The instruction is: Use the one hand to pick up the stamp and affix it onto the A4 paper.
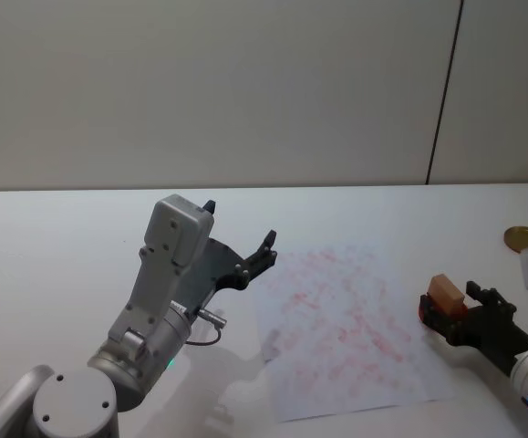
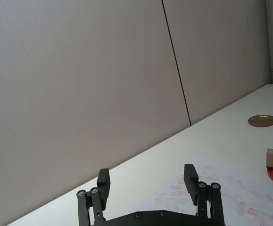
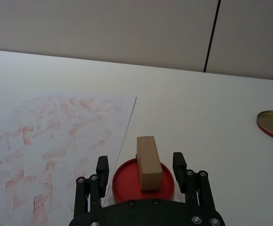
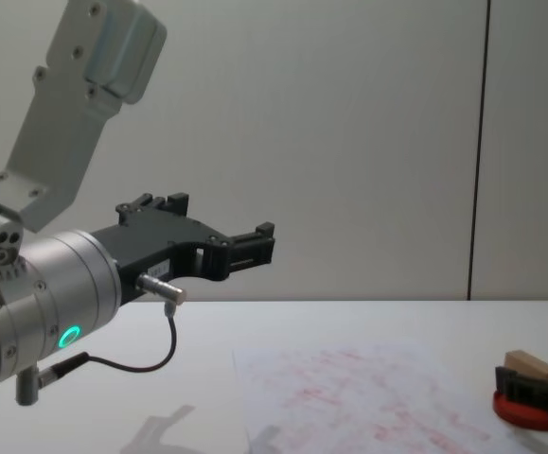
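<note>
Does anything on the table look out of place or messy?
The A4 paper lies at a slant, smeared with overlapping red marks, its left edge flat on the table. The stamp rests on the red ink pad inside the open right gripper; nothing spilled.

No legible text, label, number; red marks [image 3: 37, 136] on A4 paper [image 1: 346, 319] smudged, unreadable.
</note>
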{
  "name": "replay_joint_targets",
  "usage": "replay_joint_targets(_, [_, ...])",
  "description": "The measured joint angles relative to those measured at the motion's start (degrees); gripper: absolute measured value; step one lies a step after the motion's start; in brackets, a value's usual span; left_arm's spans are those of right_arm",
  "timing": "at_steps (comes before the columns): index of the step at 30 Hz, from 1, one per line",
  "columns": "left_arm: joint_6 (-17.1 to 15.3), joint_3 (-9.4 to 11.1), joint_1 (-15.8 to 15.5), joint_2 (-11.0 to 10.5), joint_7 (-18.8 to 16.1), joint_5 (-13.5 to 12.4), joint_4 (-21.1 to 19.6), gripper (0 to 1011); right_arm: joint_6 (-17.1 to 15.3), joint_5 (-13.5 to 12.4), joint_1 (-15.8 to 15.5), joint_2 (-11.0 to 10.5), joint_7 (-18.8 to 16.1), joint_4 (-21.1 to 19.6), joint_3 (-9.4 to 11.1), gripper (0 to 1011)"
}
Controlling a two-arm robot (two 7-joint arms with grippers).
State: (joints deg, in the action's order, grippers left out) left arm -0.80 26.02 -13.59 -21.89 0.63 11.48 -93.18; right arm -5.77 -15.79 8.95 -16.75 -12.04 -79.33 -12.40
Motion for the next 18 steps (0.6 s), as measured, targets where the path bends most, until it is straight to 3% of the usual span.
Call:
replay_joint_targets(3, [0.0, 0.0, 0.0, 0.0, 0.0, 0.0, 0.0, 993, 0.04, 0.26, 0.47, 0.21, -0.14, 0.68, -0.07, 812])
replay_joint_targets(18, [0.0, 0.0, 0.0, 0.0, 0.0, 0.0, 0.0, 993, 0.62, 1.13, 2.02, 0.88, -0.39, 3.0, -0.22, 318])
